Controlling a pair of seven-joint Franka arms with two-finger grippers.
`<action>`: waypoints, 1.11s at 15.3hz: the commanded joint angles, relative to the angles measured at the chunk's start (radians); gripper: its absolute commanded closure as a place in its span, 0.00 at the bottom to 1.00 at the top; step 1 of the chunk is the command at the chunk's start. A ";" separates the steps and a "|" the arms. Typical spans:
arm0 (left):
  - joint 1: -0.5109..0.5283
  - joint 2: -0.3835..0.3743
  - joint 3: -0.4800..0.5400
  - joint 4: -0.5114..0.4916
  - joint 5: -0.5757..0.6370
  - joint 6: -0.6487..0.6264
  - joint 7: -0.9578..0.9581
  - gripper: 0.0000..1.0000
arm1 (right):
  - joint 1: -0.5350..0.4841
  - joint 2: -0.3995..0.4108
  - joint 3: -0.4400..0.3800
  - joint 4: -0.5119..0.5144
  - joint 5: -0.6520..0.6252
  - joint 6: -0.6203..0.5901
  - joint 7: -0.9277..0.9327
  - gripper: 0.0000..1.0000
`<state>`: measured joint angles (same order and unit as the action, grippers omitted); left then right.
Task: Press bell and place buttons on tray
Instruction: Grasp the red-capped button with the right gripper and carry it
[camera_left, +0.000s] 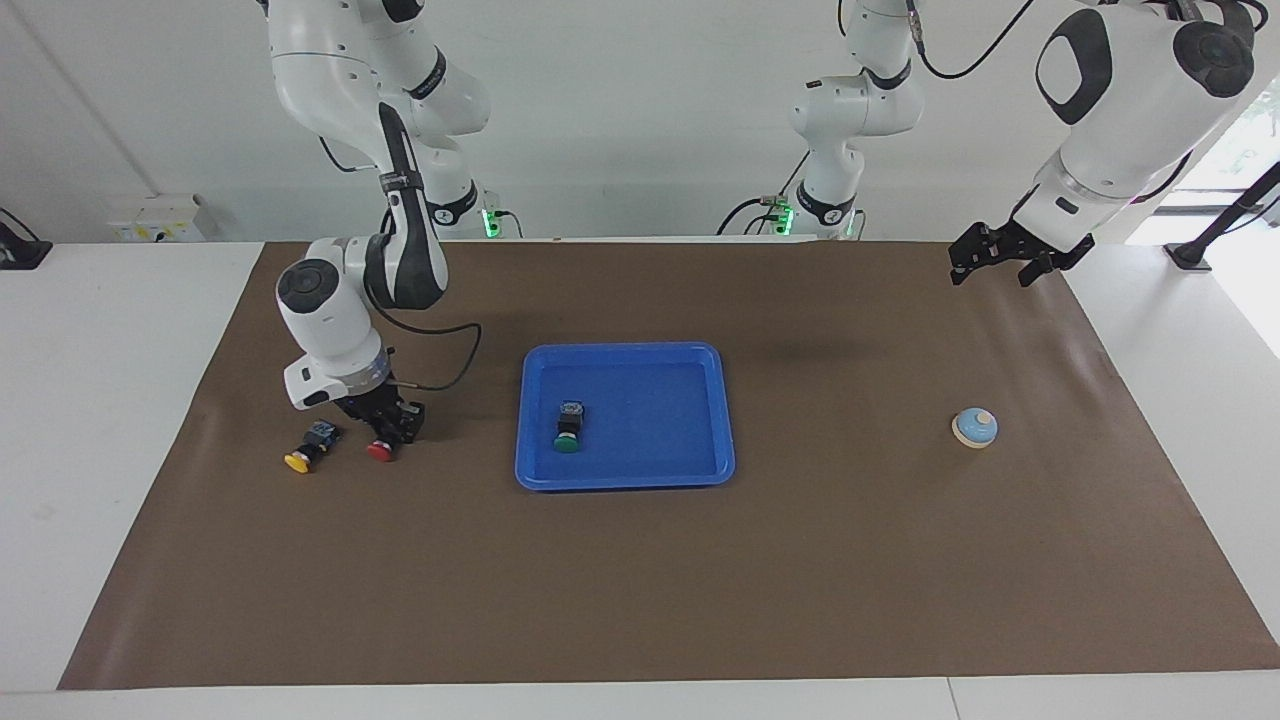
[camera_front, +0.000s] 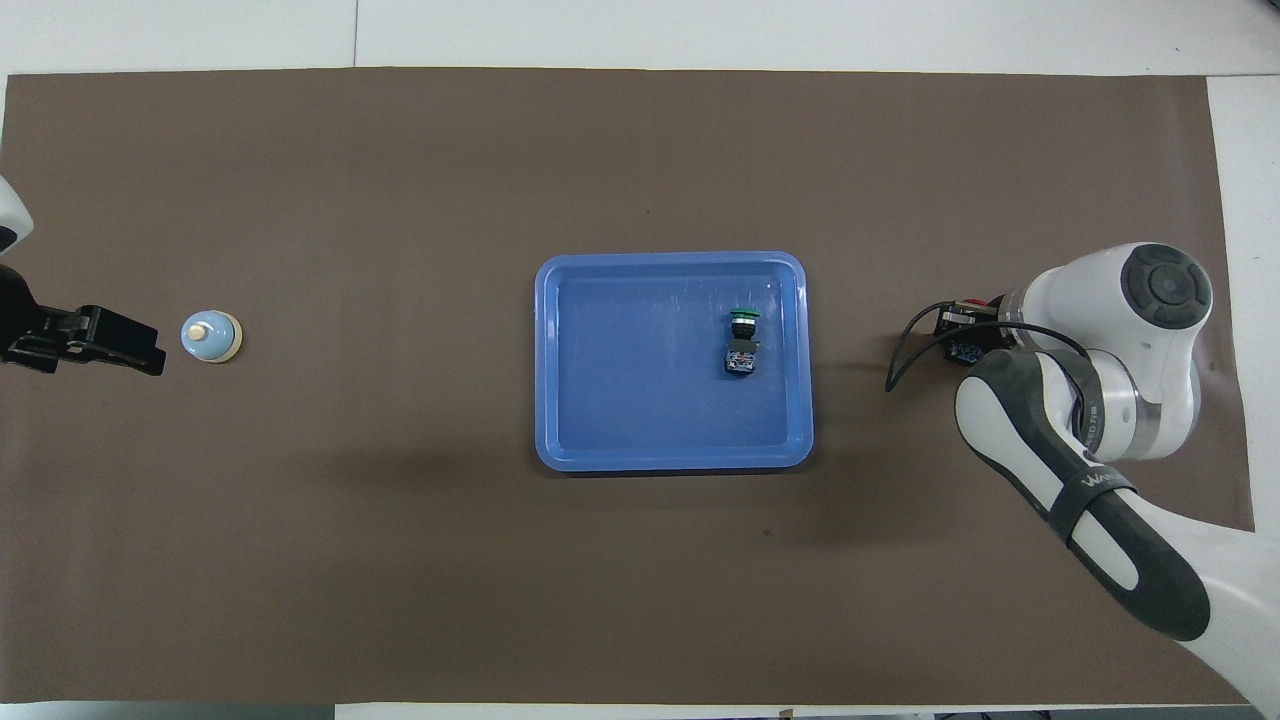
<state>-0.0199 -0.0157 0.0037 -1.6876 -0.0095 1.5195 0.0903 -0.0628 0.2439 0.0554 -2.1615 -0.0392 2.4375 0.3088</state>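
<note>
At the right arm's end of the table, the right gripper (camera_left: 385, 432) is closing on the red button (camera_left: 380, 450) beside the yellow button (camera_left: 298, 461), likely to carry it to the tray (camera_left: 625, 478), where the green button (camera_left: 567, 443) lies. The left gripper (camera_left: 1000, 260) waits spread wide above the mat, with the bell (camera_left: 974, 427) resting on the mat at its end of the table.
</note>
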 joint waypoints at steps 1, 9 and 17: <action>-0.002 -0.013 0.002 -0.006 0.019 0.002 -0.003 0.00 | -0.008 -0.011 0.014 0.000 -0.008 -0.011 -0.026 1.00; -0.002 -0.013 0.002 -0.007 0.019 0.002 -0.003 0.00 | 0.190 0.018 0.021 0.374 0.008 -0.412 0.062 1.00; -0.003 -0.013 0.002 -0.006 0.019 0.002 -0.003 0.00 | 0.457 0.074 0.021 0.471 0.024 -0.440 0.219 1.00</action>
<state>-0.0199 -0.0157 0.0037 -1.6876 -0.0095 1.5195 0.0903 0.3677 0.2772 0.0812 -1.7135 -0.0242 1.9842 0.5014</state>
